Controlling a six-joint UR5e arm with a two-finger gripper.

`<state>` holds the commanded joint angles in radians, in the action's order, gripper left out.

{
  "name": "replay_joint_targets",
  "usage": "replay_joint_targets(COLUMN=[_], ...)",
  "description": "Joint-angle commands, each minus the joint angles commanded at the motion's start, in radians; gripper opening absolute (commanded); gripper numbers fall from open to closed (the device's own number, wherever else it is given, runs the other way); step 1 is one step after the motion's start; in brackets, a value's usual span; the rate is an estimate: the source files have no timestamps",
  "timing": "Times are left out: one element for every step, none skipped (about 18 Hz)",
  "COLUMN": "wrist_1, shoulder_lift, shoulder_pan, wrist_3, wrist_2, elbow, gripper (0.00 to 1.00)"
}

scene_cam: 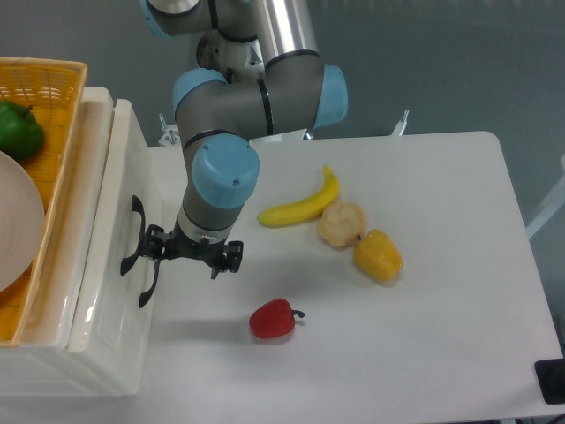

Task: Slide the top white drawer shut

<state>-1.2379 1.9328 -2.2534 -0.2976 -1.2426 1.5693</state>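
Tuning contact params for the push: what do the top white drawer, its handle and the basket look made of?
Top white drawer: looks like glossy white plastic; soft highlights along its moulded rim. Handle: black, curved, likely plastic, finish hard to tell. Basket: yellow woven weave, wicker or plastic strand, cannot tell which. The gripper sits beside the handle.

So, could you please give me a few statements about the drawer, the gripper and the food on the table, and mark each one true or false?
1. The gripper is right beside the black handles of the white drawer unit. True.
2. The red pepper lies inside the yellow woven basket. False: it lies on the table, in front of the gripper.
3. The banana lies on the table near a yellow pepper. True.
4. A green pepper sits in the basket. True.
5. The gripper holds the banana. False: the banana lies apart from it.
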Motion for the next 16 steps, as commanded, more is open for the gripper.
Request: replay_joint_targets(wrist_1=[0.000,0.000,0.000,0.000,0.000,0.000,0.000,-0.002,-0.002,-0.002,0.000,0.000,0.003,0.003,0.003,0.005], shoulder_lift=[0.000,0.000,0.000,0.000,-0.002,-0.002,-0.003,-0.003,-0.003,-0.003,-0.002,-0.003,-0.008,-0.014,-0.015,-0.020], shoulder_pan=[0.000,0.000,0.000,0.000,0.000,-0.003,-0.006,-0.012,-0.024,-0.034,-0.043,-0.055,-0.070,-0.084,-0.095,-0.110], wrist_3=[0.000,0.000,0.000,0.000,0.000,-0.002,-0.005,-0.008,-0.009,-0.011,-0.014,-0.017,-0.018,-0.023,-0.035,-0.060], wrist_2=[0.002,0.000,0.002,0.002,0.002,0.000,-0.003,-0.006,-0.009,-0.011,-0.014,-0.020,-0.021,-0.021,-0.021,-0.024], elbow=[0.000,0.000,0.000,0.000,0.000,0.000,0.000,-0.005,-0.006,-0.008,-0.008,-0.008,-0.009,-0.015,-0.020,-0.021], gripper=[1.00,1.00,1.00,1.00,1.00,1.00,1.00,1.00,1.00,1.00,1.00,1.00,1.00,1.00,1.00,1.00])
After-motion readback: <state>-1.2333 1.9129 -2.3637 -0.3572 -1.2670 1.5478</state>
